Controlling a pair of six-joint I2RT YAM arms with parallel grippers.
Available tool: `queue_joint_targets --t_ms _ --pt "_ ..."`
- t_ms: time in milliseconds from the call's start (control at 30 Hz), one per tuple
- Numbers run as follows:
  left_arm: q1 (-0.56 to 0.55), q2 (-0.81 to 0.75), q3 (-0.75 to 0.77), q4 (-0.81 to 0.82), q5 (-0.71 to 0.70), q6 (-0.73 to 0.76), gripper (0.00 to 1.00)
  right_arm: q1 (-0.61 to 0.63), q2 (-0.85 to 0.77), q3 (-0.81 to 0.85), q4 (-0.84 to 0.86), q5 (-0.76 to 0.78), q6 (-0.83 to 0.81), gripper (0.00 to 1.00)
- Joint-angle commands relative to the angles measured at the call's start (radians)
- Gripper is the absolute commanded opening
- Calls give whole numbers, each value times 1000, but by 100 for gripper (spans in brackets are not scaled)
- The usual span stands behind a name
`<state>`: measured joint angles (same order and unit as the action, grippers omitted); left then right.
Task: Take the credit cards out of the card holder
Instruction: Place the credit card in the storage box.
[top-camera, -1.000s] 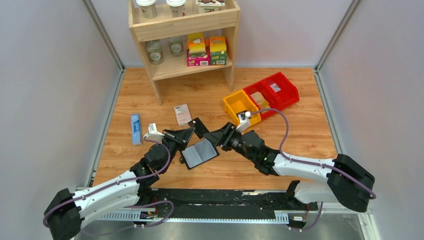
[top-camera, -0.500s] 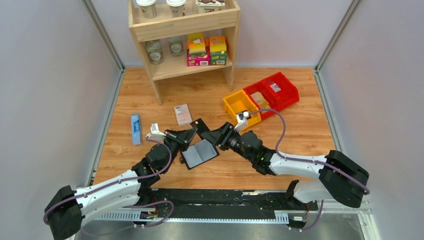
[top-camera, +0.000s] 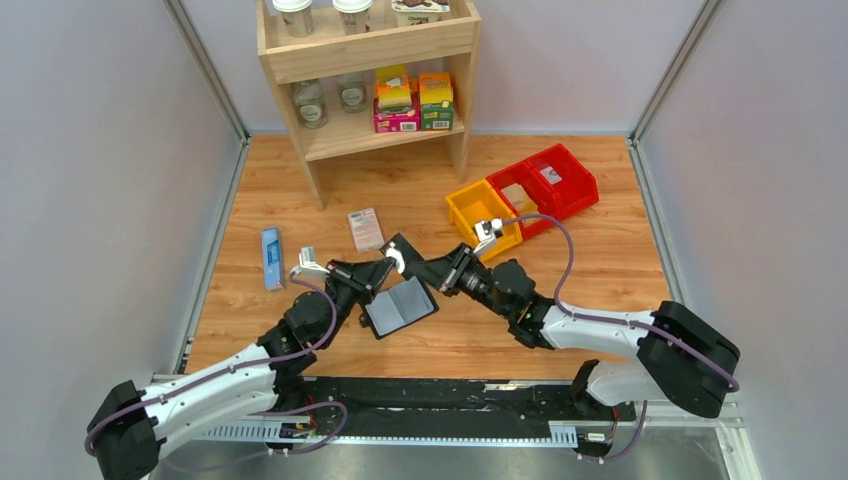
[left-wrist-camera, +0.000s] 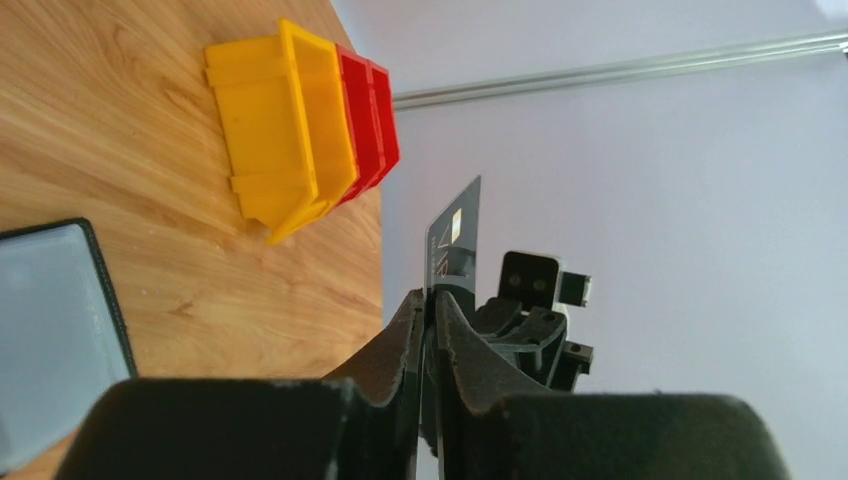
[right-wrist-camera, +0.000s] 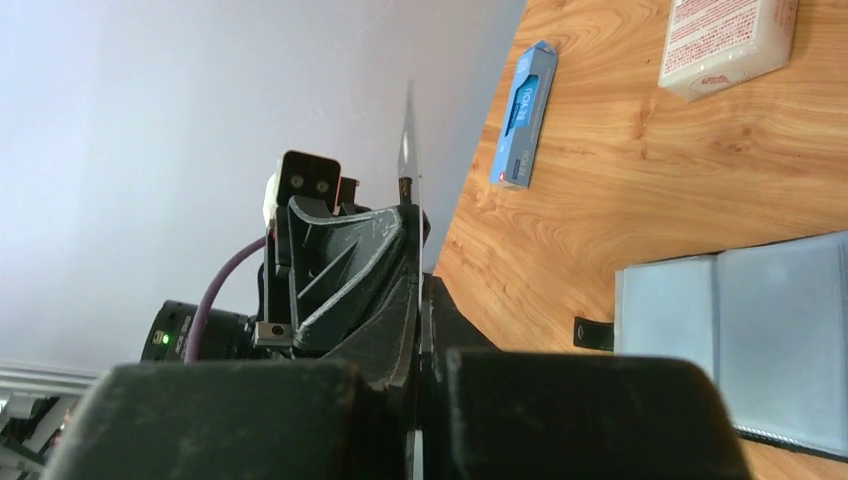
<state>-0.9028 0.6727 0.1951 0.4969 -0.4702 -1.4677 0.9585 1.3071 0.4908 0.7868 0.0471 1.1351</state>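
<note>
The black card holder (top-camera: 398, 308) lies open on the table, grey-blue pockets up; it also shows in the wrist views (left-wrist-camera: 50, 330) (right-wrist-camera: 760, 330). Just above and behind it, a dark credit card (top-camera: 402, 246) hangs in the air between both grippers. My left gripper (top-camera: 384, 267) comes in from the left, its jaws pressed close on the card's lower part (left-wrist-camera: 455, 235) (left-wrist-camera: 428, 297). From the right, my right gripper (top-camera: 414, 266) (right-wrist-camera: 420, 282) is shut on the same card, seen edge-on (right-wrist-camera: 408, 140). Any cards still inside the holder are hidden.
A narrow blue box (top-camera: 271, 257) and a pink-and-white box (top-camera: 365, 229) lie on the table left of the grippers. A yellow bin (top-camera: 482, 213) and red bins (top-camera: 545, 180) stand at the right. A wooden shelf (top-camera: 365, 60) with jars and boxes is at the back.
My right gripper has shut on the card in the left gripper. The left arm has hardly moved, and the card holder has stayed put.
</note>
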Motion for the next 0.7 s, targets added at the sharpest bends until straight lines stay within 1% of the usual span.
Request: queue_joint_targets --t_ms 0,33,67,100,133,167,200,233,267,333,400,433,467,500,600,667 --pt "-5 -85 42 -163 85 139 20 -62 -74 -38 8 -83 -67 0" --pt "-5 -116 82 -267 94 171 29 -85 -91 -35 -30 -129 -87 0" --pt "-5 -128 104 -396 106 238 35 -116 -112 -25 -78 -177 -118 0" --pt "-5 -148 145 -446 111 269 44 -144 -133 -8 -153 -232 -144 0" --pt "-5 -159 162 -551 117 335 48 -180 -149 12 -220 -286 -184 0" --pt "-4 -177 197 -602 123 396 55 -208 -167 35 -306 -332 -220 0" --pt "-5 -183 213 -671 127 427 57 -227 -180 57 -377 -380 -265 0" --pt "-5 -199 237 -696 133 493 62 -243 -192 83 -452 -419 -317 0" --pt "-5 -206 247 -736 139 522 66 -259 -203 107 -531 -467 -365 0" --pt "-4 -229 271 -741 182 653 75 -273 -218 175 -671 -538 -469 0" --pt "-2 -223 293 -727 252 766 81 -274 -232 222 -782 -595 -569 0" --pt "1 -216 315 -728 289 830 82 -274 -239 239 -851 -614 -612 0" --pt "11 -185 346 -735 318 857 83 -274 -246 249 -879 -637 -642 0" --pt "21 -164 359 -739 385 909 83 -274 -255 259 -908 -650 -667 0" --pt "91 -55 429 -753 508 975 85 -277 -275 272 -946 -691 -730 0" --pt "148 -26 425 -703 625 1032 85 -276 -276 279 -959 -722 -755 0"
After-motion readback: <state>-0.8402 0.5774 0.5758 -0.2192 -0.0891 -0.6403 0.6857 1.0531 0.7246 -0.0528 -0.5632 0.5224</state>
